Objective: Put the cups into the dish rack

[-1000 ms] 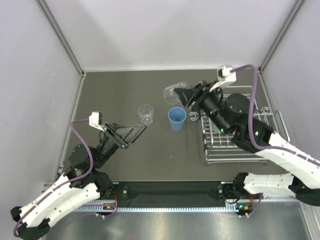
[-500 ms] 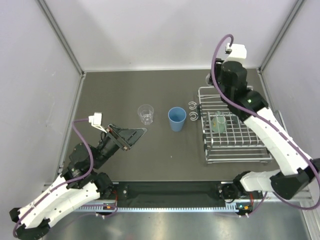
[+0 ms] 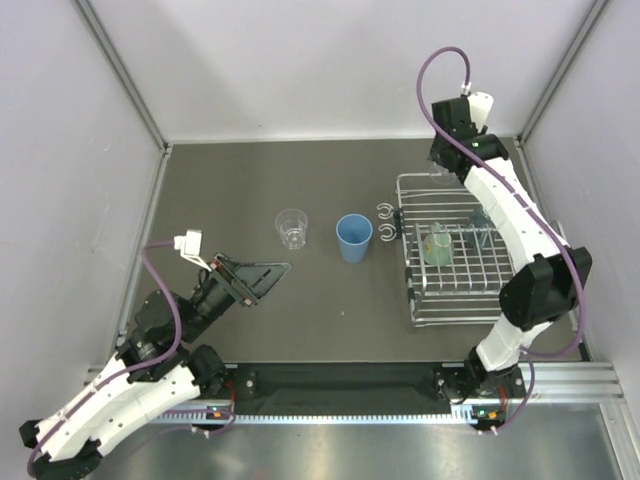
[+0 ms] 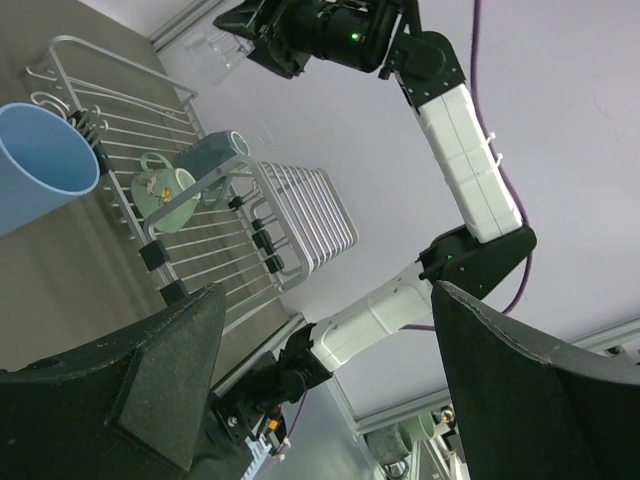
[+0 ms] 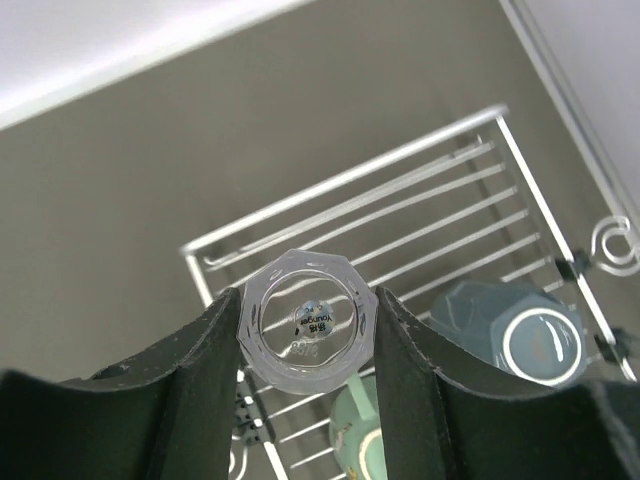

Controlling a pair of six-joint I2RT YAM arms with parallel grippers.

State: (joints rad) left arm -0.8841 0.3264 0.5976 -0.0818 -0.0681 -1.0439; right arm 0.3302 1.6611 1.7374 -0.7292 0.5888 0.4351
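My right gripper [image 3: 441,166] hangs over the back left corner of the dish rack [image 3: 470,320]. It is shut on a clear plastic tumbler [image 5: 308,333], whose base faces the wrist camera. In the rack lie a mint green mug and a teal-green mug [image 3: 481,222]. A blue tumbler [image 3: 353,238] and a smaller clear tumbler [image 3: 291,227] stand on the table left of the rack. My left gripper [image 3: 275,268] is open and empty, near and left of the small clear tumbler.
Two curled hooks [image 3: 386,222] stick out from the rack's left side, close to the blue tumbler. Grey walls enclose the dark table on the left, back and right. The right arm's links arch over the rack's right side.
My right arm has swung from left of the rack, near the blue tumbler, to above the rack's back left corner with the clear tumbler. My left arm has drawn back slightly.
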